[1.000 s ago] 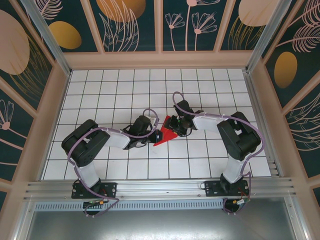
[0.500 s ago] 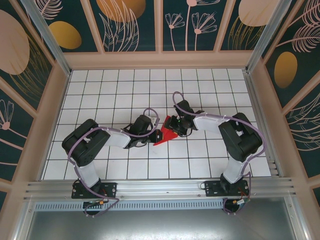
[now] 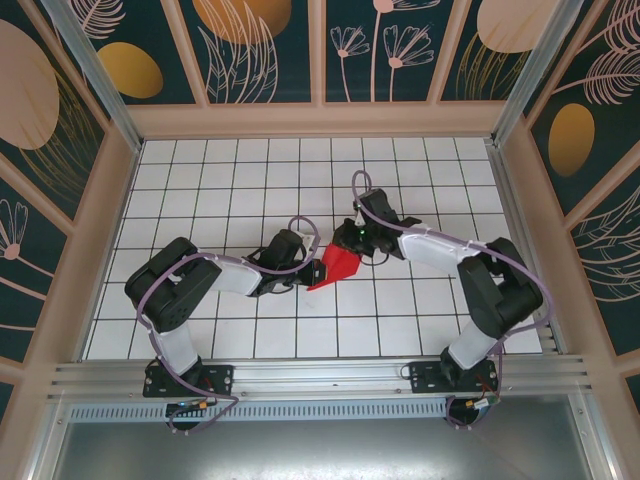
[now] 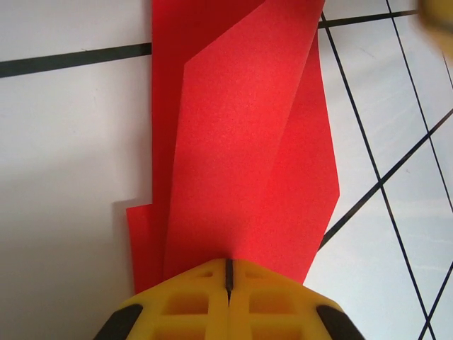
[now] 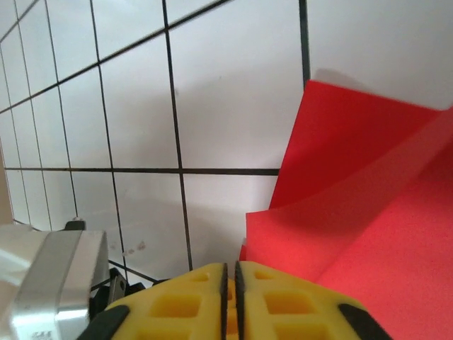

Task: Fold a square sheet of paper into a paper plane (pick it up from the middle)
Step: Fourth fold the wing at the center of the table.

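Observation:
The red sheet of paper (image 3: pixel 340 264) lies folded into overlapping layers on the white grid table (image 3: pixel 250 190), between the two grippers. My left gripper (image 3: pixel 313 271) is shut on its left end. In the left wrist view the layered paper (image 4: pixel 248 142) runs up from the closed yellow fingertips (image 4: pixel 228 263). My right gripper (image 3: pixel 356 240) is at the paper's upper edge, its jaws together with nothing visible between them. In the right wrist view the red layers (image 5: pixel 368 212) sit just right of the gripper (image 5: pixel 231 268), a corner passing behind the right finger (image 5: pixel 297 297).
Dark patterned walls in tan frames stand at the back and sides of the tiled table. Both arms reach inward and meet near the middle. The left arm's metal wrist (image 5: pixel 42 283) appears at the lower left of the right wrist view. Open tiles lie toward the back and both sides.
My right gripper has moved up, off the top of the paper, and its arm has swung outward. More of the red paper shows. The left gripper kept its hold.

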Robot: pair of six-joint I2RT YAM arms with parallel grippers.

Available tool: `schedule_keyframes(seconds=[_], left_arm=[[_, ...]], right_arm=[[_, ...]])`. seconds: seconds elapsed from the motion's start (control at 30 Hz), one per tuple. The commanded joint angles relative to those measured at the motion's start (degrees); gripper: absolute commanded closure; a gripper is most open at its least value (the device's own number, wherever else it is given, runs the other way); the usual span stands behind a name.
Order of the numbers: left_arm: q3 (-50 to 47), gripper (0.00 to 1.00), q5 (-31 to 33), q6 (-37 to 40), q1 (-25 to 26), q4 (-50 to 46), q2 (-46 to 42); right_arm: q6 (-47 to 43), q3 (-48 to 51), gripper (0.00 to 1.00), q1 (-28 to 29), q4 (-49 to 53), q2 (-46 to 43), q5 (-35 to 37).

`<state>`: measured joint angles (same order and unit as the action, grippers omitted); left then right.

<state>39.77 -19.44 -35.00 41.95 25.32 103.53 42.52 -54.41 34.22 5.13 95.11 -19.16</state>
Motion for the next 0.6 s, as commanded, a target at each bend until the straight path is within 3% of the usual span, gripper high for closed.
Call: schedule_keyframes(seconds=[0.0, 0.57], left_arm=[[-1.0, 1.00, 0.9, 1.4, 0.1, -6.7, 3.8], [-2.1, 1.00, 1.0, 0.8, 0.1, -7.5, 3.3]], right_arm=[[-0.8, -2.5, 0.90, 1.5, -2.3, 4.0, -3.0], [-4.2, 3.2, 0.93, -0.8, -5.4, 7.0, -3.3]])
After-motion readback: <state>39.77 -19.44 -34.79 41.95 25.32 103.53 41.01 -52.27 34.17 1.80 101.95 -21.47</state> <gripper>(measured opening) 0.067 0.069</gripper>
